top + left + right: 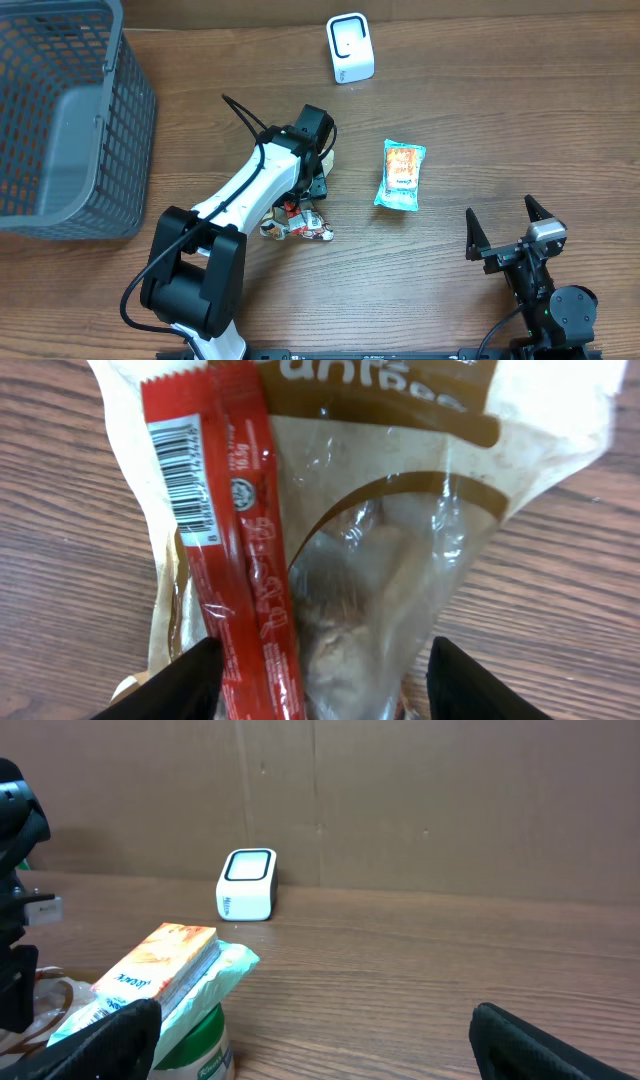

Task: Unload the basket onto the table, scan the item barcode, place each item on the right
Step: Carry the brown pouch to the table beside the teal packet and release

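The item, a clear and tan snack bag (400, 530) with a red strip, lies on the wooden table (450, 110). Its barcode (185, 470) faces up at the upper left of the left wrist view. My left gripper (320, 660) hangs right over the bag (300, 222), open, one finger on each side and neither pressing it. The white scanner (350, 48) stands at the far edge, well beyond the bag. My right gripper (500, 212) waits open near the front right with nothing between its fingers.
A teal and orange packet (402, 173) lies between the two arms; in the right wrist view it rests on a green-lidded jar (190, 1040). A grey mesh basket (60, 120) fills the far left. The scanner (245, 885) shows against a brown back wall.
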You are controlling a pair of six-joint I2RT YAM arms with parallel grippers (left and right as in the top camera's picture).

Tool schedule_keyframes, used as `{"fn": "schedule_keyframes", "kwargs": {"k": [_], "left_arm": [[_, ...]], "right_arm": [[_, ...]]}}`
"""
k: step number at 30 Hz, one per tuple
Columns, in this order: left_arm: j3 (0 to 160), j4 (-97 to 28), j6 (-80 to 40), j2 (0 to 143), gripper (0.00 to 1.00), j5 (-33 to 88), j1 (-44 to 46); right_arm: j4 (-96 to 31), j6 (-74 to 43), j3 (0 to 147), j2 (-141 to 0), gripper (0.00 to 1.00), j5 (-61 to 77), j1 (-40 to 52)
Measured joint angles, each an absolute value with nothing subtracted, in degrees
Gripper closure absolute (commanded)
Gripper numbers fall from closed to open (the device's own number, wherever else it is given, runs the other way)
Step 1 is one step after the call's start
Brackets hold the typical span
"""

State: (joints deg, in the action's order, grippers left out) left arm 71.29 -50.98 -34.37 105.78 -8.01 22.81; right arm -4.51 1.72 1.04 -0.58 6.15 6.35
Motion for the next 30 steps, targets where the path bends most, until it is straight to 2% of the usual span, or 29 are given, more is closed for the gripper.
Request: {"fn": "schedule_keyframes", "kwargs": {"k": [6,16,19,20,21,22,24,25,30], "left_arm": [[70.3,-50.1,-34.3,105.8,0.39,-8.2,22.8],[74.5,-56.4,-31.0,105.8,0.19,-8.3,22.8],[78.5,-58.7,-29.9,105.8,0.18,-8.4,22.8],[80.0,-59.4,-29.8,105.8,0.21,-8.4,22.8],[80.9,-59.8,-29.7,105.8,0.29,-8.4,22.8],[82.0,-60.2,-29.6,105.8,0.43,-8.4,22.8],[83.0,-60.5,-29.4,105.8,0.88,-8.1,22.8],[83.1,-60.6,-29.3,105.8,0.96,-7.7,22.8],[81.7,-59.4,-29.2,105.8,0.94,-5.0,22.8]], "right_arm": [[-4.5,1.7,1.0,-0.6,0.00,6.2,6.4],[-4.5,1.7,1.0,-0.6,0.00,6.2,6.3],[-4.5,1.7,1.0,-0.6,0.00,6.2,6.4],[-4.5,1.7,1.0,-0.6,0.00,6.2,6.4],[-4.5,1.7,1.0,-0.6,0.00,6.2,6.3],[-4.5,1.7,1.0,-0.6,0.00,6.2,6.3],[-4.5,1.7,1.0,-0.6,0.00,6.2,6.3],[-4.5,1.7,1.0,-0.6,0.00,6.2,6.3],[-4.5,1.7,1.0,-0.6,0.00,6.2,6.3]]}}
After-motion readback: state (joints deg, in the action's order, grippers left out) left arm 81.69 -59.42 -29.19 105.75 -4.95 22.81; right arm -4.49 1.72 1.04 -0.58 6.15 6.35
